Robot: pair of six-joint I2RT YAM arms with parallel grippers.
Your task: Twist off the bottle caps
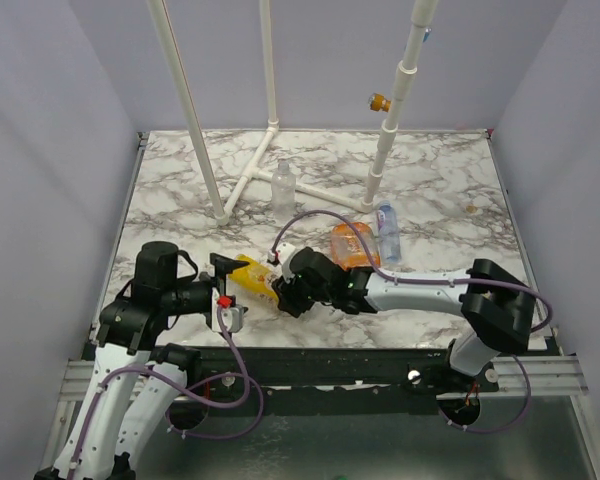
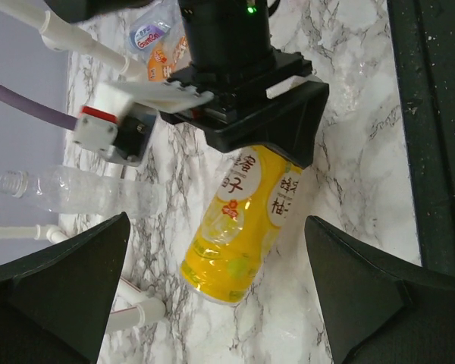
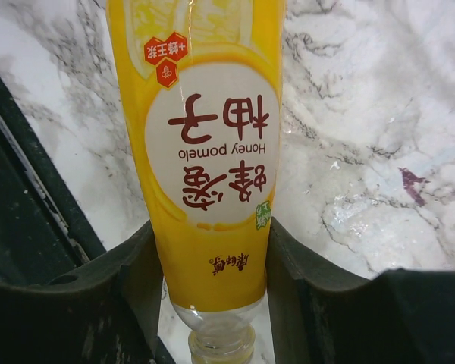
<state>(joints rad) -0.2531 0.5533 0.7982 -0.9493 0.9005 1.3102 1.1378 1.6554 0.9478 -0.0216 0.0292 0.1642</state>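
- The bottle caps are hard to spot here. I cannot tell for sure which bottles have one on.
- The yellow bottle (image 3: 212,136) is held on its side just above the surface (image 3: 364,114), right between the two tools.
- The right tool (image 3: 212,258) is grasping the yellow bottle. One finger presses on each side, close to the neck.
- The neck pokes out past the fingers, back toward the right tool's own wrist. Its tip is cut off in the wrist view, so I cannot see whether a cap sits there.
- The left tool (image 2: 216,227) is spread wide and holds nothing. The bottom end of the yellow bottle points at it, in the gap in front of its fingers, not touching them.
- The orange bottle (image 1: 352,243) and the blue-labelled bottle (image 1: 387,232) wait just beyond the right tool's arm.
- The small clear bottle (image 1: 283,188) stands farther off, well apart from both tools.
- I think the job is at an early part. One bottle is gripped, no twisting shows, and no tool is touching the other three.
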